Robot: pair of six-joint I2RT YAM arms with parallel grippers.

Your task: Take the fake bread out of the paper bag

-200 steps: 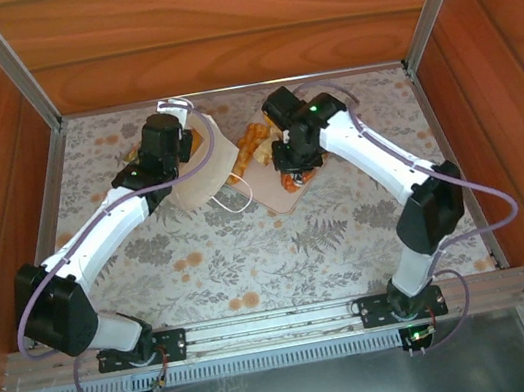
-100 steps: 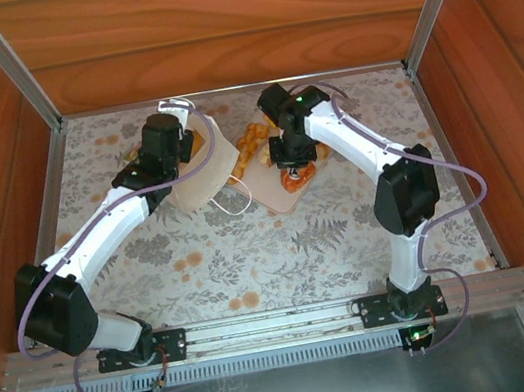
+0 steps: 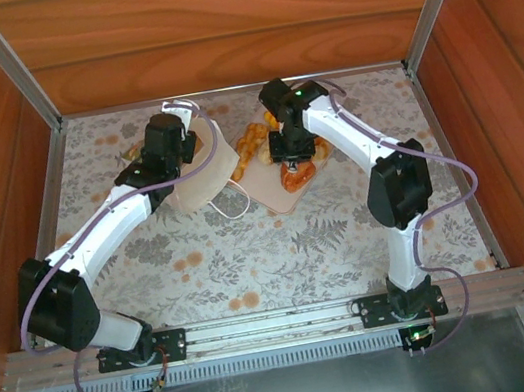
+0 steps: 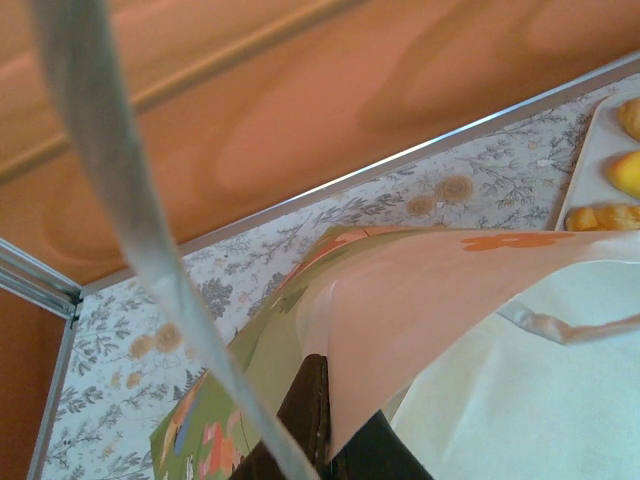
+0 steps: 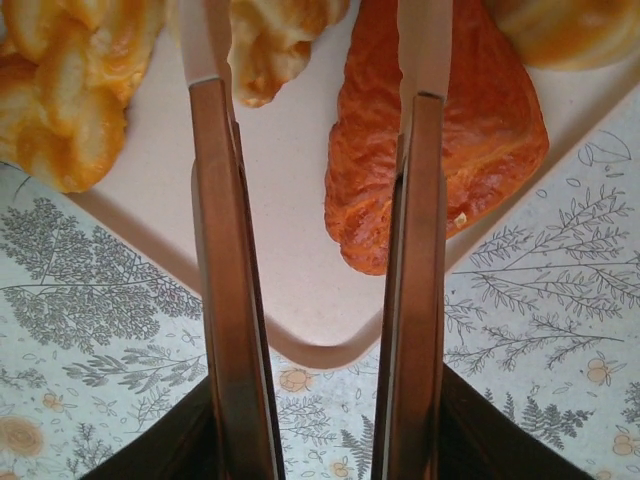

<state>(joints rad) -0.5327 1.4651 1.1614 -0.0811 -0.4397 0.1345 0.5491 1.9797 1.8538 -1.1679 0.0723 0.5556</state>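
Note:
The paper bag (image 3: 205, 172) lies tipped on the table with its cream wall lifted, one white cord handle (image 4: 130, 230) hanging in front of the left wrist camera. My left gripper (image 3: 183, 149) is shut on the bag's paper edge (image 4: 400, 320), which is pinched between the dark fingers (image 4: 312, 415). Fake bread lies on the pink tray (image 3: 272, 192): braided rolls (image 3: 253, 143) and an orange-brown croissant (image 3: 299, 173). My right gripper (image 5: 310, 45) hangs open over the tray, its right finger (image 5: 415, 260) crossing the croissant (image 5: 490, 140). The bag's inside is hidden.
Wooden walls and an aluminium frame (image 3: 223, 91) close in the floral tablecloth (image 3: 253, 258) on the far, left and right sides. The tray's near corner (image 5: 320, 345) points toward the arm bases. A braided roll (image 5: 70, 95) sits left of my right gripper's fingers.
My right gripper has drawn back toward the far wall over the tray, its elbow folding inward, and the croissant now shows more fully. The left arm and bag have barely moved.

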